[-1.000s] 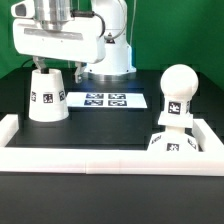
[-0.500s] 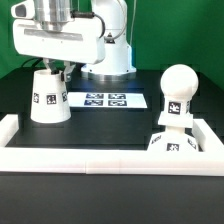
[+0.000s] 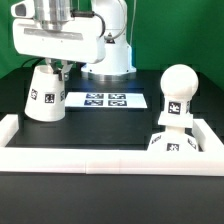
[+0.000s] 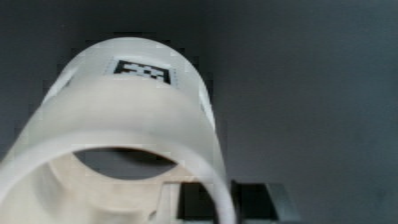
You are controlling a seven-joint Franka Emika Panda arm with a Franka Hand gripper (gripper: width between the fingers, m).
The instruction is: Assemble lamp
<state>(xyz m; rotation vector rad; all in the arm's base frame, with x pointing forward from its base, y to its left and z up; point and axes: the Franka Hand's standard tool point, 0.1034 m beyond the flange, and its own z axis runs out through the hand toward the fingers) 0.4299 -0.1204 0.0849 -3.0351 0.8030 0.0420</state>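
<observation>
A green backdrop up behind, a black tabletop point(image 3: 110, 125) below, and white border rails point(image 3: 100, 160) fencing the near edge and both sides. The marker board point(image 3: 106, 100) lies flat in the middle, just in front of the arm's white base.

Over on the exterior view's left, here's the action: the shade point(image 3: 45, 95), the big truncated cone, sits with its wide end down and looks tipped, leaning toward the exterior view's right. The gripper point(image 3: 58, 67) is right at the narrow top rim. In the wrist view one dark finger point(image 4: 262, 200) shows outside the shade's point(image 4: 134, 140) wall, right by the rim of the open mouth, and another dark shape sits beside it at the rim. It looks pinched on that wall, though the actual contact is too blurred to call for certain. A square tag is visible on the cone's outer side in both views.

Swing across to the exterior view's right: the bulb point(image 3: 177, 95), ball on top of its stem, stands upright, tag facing the camera. It sits on the base point(image 3: 176, 143), which rests tucked into the corner where the front rail meets the side rail. Bulb and base are well apart from the shade, with the marker board between the two groups.
</observation>
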